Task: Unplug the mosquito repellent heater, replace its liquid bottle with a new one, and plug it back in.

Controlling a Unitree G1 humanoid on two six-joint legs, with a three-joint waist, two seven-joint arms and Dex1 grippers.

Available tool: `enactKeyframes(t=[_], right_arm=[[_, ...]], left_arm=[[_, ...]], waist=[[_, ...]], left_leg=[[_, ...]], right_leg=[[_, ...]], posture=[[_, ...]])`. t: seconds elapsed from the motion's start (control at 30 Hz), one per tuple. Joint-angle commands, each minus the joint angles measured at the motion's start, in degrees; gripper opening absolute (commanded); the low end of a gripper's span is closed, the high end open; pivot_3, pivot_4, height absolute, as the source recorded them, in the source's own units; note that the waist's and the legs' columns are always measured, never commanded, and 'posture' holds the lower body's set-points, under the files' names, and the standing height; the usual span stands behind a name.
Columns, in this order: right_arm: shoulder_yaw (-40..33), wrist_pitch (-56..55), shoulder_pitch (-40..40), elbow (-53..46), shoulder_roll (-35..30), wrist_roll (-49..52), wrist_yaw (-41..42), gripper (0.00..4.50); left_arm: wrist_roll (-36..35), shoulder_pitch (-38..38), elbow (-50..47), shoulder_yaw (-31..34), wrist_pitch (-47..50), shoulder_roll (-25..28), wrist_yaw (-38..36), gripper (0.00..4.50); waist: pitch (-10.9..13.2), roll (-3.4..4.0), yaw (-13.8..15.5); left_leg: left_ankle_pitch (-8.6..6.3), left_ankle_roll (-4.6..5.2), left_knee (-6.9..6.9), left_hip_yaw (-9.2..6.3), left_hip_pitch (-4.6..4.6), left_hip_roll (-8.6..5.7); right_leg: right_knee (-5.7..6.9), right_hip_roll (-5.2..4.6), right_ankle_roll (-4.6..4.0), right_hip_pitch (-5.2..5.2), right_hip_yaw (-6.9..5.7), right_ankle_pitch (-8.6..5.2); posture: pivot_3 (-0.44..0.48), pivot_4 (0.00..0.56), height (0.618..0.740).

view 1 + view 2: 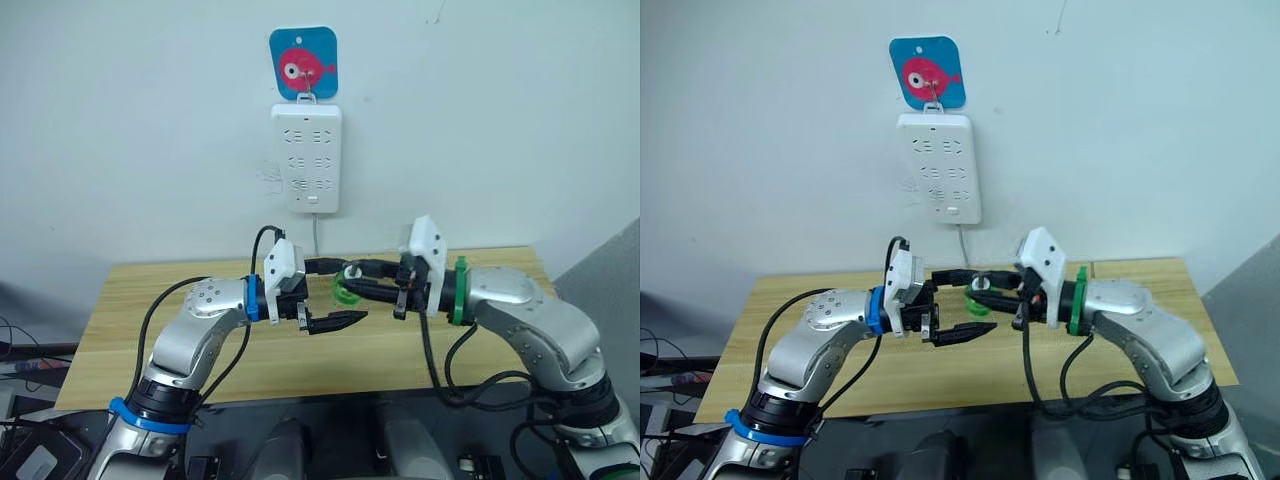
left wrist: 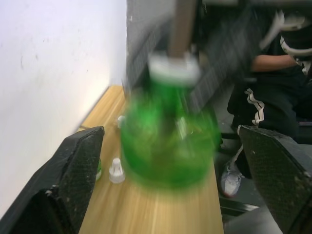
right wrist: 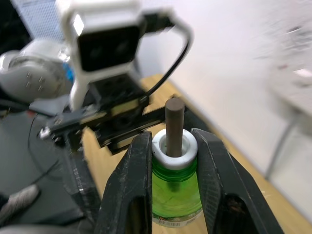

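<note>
While my right tool point(image 3: 168, 161) is clamping the green bottle's point(image 3: 175, 190) white neck above the bench point(image 1: 300, 350), I am holding my left tool point(image 1: 335, 322) spread apart beside it.

A green liquid bottle point(image 3: 174, 187) with white collar and brown wick hangs upright above the table.
</note>
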Motion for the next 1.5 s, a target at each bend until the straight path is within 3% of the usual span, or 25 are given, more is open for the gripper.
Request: enactKeyframes(t=[0.03, 0.13, 0.27, 0.4, 0.57, 1.07, 1.37, 1.5], right_arm=[[-9.75, 4.82, 0.11, -0.33, 1.72, 9.35, -4.42, 0.83], [-18.72, 9.45, 0.33, 0.91, 4.65, 20.67, -11.97, 0.83], [-24.53, 10.64, 0.53, 2.40, 9.66, 36.02, -25.78, 0.83], [-24.69, 7.15, 1.62, 2.38, 13.50, 48.87, -38.27, 0.83], [-22.13, 3.07, 2.19, 1.28, 13.80, 57.19, -46.33, 0.83], [-15.81, -3.84, 3.15, -0.42, 9.41, 62.05, -50.04, 0.83], [-13.85, -5.82, 3.49, -0.56, 8.18, 62.19, -49.20, 0.83], [-13.09, -6.29, 3.52, -0.75, 7.91, 62.18, -48.93, 0.83]], left_arm=[[-5.90, -0.74, -3.42, 3.85, 7.85, 0.90, 2.83, 4.50], [-16.89, -2.85, -4.74, 8.91, 21.11, -1.57, 10.46, 4.50], [-31.75, -6.83, -4.16, 14.94, 32.88, -6.33, 19.80, 4.50], [-39.24, -9.22, -3.54, 17.55, 36.72, -10.78, 27.87, 4.50], [-43.95, -10.66, -3.12, 17.54, 38.40, -13.17, 33.08, 4.50], [-51.05, -12.72, -0.43, 17.63, 36.79, -18.39, 42.21, 4.50], [-51.69, -12.82, -0.08, 17.17, 36.79, -19.65, 42.31, 4.50], [-52.21, -12.93, 0.28, 16.99, 36.71, -20.01, 42.33, 3.60]], waist=[[-0.02, 0.00, 0.00], [-0.10, -0.10, 0.07], [-0.22, -0.16, 0.00], [-0.60, -0.11, -0.12], [-1.54, -0.09, -0.18], [-2.43, -0.01, -0.19], [-3.02, 0.01, -0.19], [-3.05, 0.02, -0.19]], left_leg=[[0.00, 0.00, 0.00, -0.01, 0.01, 0.00], [0.00, 0.00, 0.01, -0.05, 0.00, 0.00], [0.00, 0.00, 0.07, -0.07, -0.03, -0.02], [0.00, -0.01, 0.05, -0.06, -0.01, -0.01], [0.01, -0.01, 0.05, 0.03, -0.01, -0.04], [0.00, 0.00, 0.04, 0.33, 0.00, -0.06], [0.00, 0.00, 0.04, 0.42, 0.00, -0.05], [0.00, 0.00, 0.04, 0.42, 0.00, -0.05]], right_leg=[[0.05, 0.00, 0.00, 0.00, 0.00, 0.00], [0.09, 0.00, 0.00, 0.00, -0.02, 0.00], [0.17, -0.05, 0.00, 0.00, -0.01, 0.00], [0.23, -0.04, 0.00, -0.02, 0.01, 0.00], [0.24, 0.00, 0.00, -0.05, 0.08, 0.00], [0.20, 0.30, 0.02, -0.03, 0.18, -0.01], [0.18, 0.36, 0.03, -0.03, 0.24, -0.02], [0.18, 0.39, 0.03, -0.02, 0.26, -0.02]], posture=[[-0.133, 0.119, 0.730], [-0.132, 0.115, 0.730], [-0.132, 0.110, 0.730], [-0.130, 0.099, 0.730], [-0.129, 0.096, 0.730], [-0.137, 0.091, 0.730], [-0.138, 0.090, 0.730], [-0.138, 0.090, 0.730]])
